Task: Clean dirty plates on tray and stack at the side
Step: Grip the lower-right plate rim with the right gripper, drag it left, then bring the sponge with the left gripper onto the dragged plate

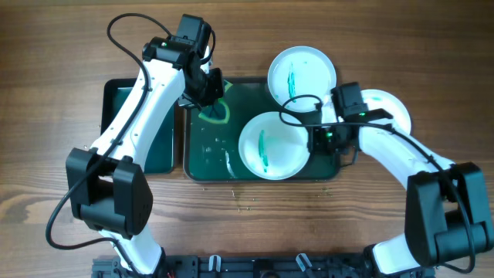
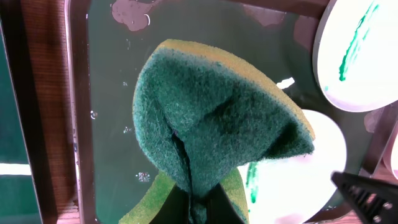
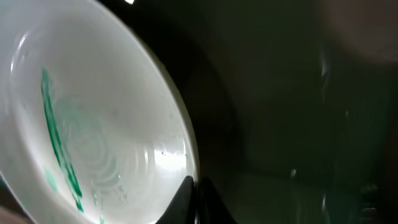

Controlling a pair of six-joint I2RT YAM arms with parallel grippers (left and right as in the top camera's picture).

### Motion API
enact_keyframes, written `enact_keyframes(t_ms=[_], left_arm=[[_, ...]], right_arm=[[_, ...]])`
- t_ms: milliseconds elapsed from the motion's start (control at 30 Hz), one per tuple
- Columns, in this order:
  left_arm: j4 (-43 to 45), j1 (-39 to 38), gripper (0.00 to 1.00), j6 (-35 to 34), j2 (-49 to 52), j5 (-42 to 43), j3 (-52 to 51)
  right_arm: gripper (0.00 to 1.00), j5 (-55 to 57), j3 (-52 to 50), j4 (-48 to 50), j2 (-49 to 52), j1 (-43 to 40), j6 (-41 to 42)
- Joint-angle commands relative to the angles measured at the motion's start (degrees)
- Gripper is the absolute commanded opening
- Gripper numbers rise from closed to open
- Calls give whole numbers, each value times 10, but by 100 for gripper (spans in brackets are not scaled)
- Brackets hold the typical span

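A white plate point(image 1: 272, 147) with a teal streak sits on the large dark green tray point(image 1: 207, 150). My right gripper point(image 1: 315, 139) is shut on this plate's right rim; the wrist view shows the plate point(image 3: 81, 124) pinched between my fingers point(image 3: 196, 199). A second streaked plate point(image 1: 301, 73) lies at the tray's far edge, also seen in the left wrist view point(image 2: 360, 56). A third plate point(image 1: 390, 108) is half hidden under my right arm. My left gripper point(image 1: 212, 96) is shut on a green and yellow sponge point(image 2: 217, 130), held over the tray's left part.
A smaller green tray point(image 1: 123, 116) lies left of the large tray, partly under my left arm. Water drops and wet patches point(image 2: 134, 9) lie on the large tray's floor. Bare wooden table point(image 1: 432, 46) surrounds both trays.
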Motion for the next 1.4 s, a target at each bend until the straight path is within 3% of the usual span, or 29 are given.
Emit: enact_keyframes(t_ms=[0, 367, 733, 867, 1033, 1167, 1300, 1367], left_arm=[[2, -1, 4, -5, -2, -2, -2], [3, -1, 4, -5, -2, -2, -2], [2, -1, 4, -6, -2, -2, -2], [0, -3, 4, -6, -2, -2, -2], [-1, -3, 4, -6, 2, -2, -2], [-5, -3, 4, -13, 9, -2, -2], [-9, -3, 4, -23, 16, -2, -2], [-13, -3, 4, -38, 18, -2, -2]], right_arm=[[4, -22, 9, -5, 7, 21, 61], [4, -16, 12, 90, 9, 106, 163], [4, -29, 16, 151, 63, 119, 165], [20, -16, 16, 157, 63, 119, 179], [25, -7, 15, 178, 66, 119, 194], [24, -11, 15, 185, 81, 119, 205], [8, -16, 15, 193, 89, 119, 216], [4, -15, 15, 193, 89, 119, 226]])
